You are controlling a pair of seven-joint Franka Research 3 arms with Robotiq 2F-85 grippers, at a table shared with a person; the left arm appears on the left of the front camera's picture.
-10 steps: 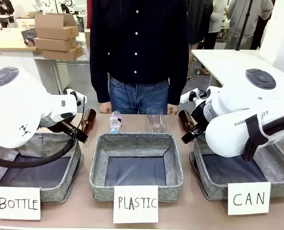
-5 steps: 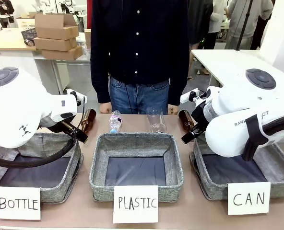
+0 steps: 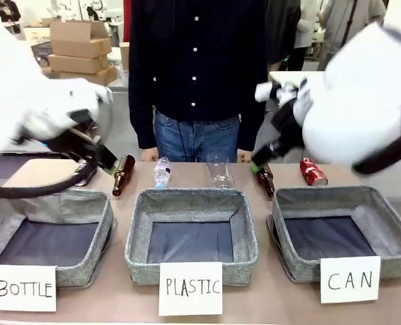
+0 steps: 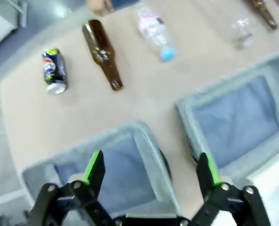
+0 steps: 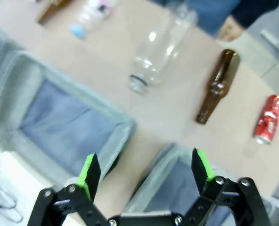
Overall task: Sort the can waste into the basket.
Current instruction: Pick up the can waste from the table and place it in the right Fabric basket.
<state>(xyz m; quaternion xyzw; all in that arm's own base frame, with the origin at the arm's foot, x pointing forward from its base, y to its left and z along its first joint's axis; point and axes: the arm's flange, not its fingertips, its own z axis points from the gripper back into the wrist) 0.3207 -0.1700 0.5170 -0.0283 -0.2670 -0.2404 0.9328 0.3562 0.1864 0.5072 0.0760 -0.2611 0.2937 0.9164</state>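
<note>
nothing sorted yet: can basket (image 3: pixel 390 198) is empty. red can (image 3: pixel 313 171) lies on tabletop (image 3: pixel 112 301) just behind it, near a brown bottle (image 3: pixel 267 181). black can (image 4: pixel 53 71) lies by another bottle (image 4: pixel 103 54), well apart from basket. left & right jaws wide open, holding nothing. 2 cans to go.

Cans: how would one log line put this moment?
red can: lying beyond CAN basket | black can: lying beside brown bottle | left gripper: open, holding nothing | right gripper: open, holding nothing
</note>
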